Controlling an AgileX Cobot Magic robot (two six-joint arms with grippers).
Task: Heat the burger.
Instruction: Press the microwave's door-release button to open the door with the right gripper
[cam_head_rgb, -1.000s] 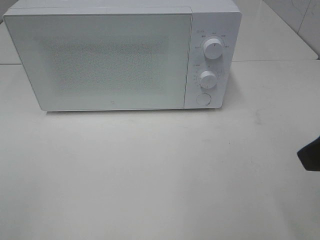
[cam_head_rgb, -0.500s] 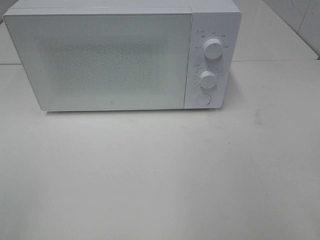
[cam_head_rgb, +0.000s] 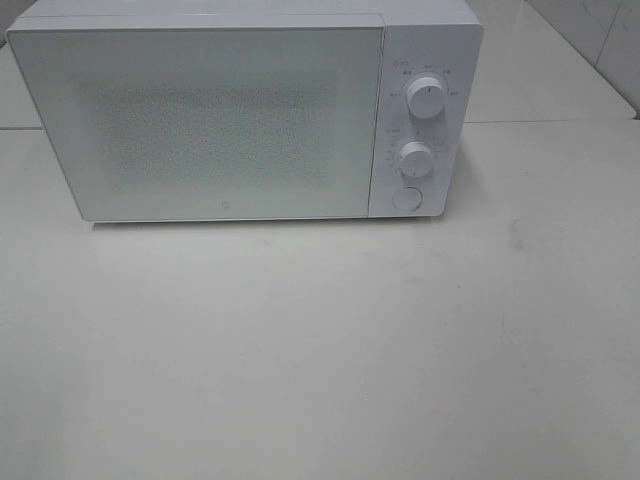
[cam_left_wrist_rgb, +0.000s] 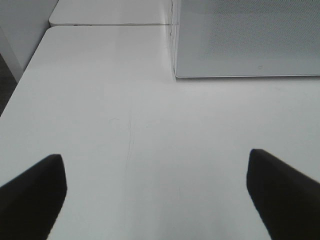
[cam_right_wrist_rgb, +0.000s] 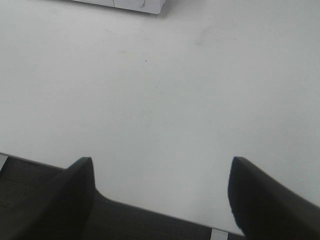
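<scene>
Three views, one moment.

**Exterior high view.** A white microwave (cam_head_rgb: 230, 120) stands at the far side of a white table (cam_head_rgb: 320, 350). Its frosted door (cam_head_rgb: 210, 125) is shut flush. To the right of the door sit an upper knob (cam_head_rgb: 427, 99), a lower knob (cam_head_rgb: 415, 157) and a round button (cam_head_rgb: 406, 197). Neither arm appears here. The burger is not visible on the table, and the door's speckled panel shows nothing behind it, so whether it lies inside cannot be told.

**Left wrist view.** The left gripper (cam_left_wrist_rgb: 155, 162) hovers over bare table near the microwave's lower door corner. Its two dark fingers (cam_left_wrist_rgb: 35, 195) are spread wide with nothing between them.

**Right wrist view.** The right gripper (cam_right_wrist_rgb: 161, 167) hangs above the table's near edge, well apart from the microwave. Its fingers (cam_right_wrist_rgb: 260, 205) are likewise parted and hold nothing. Only the corner of the microwave that carries the round button shows.

**Working note.** With the door closed and both grippers empty, the step in hand is probably to wait; any action on the control panel would fall to the right arm as the one on that side.
- The fingertip should come to the round button squarely, or the fingers should close evenly around one knob.
- A turn should go about the knob's own axis without sideways drag, since the light microwave could slide on the smooth table.
- The left arm should stay clear of the door's swing.
</scene>
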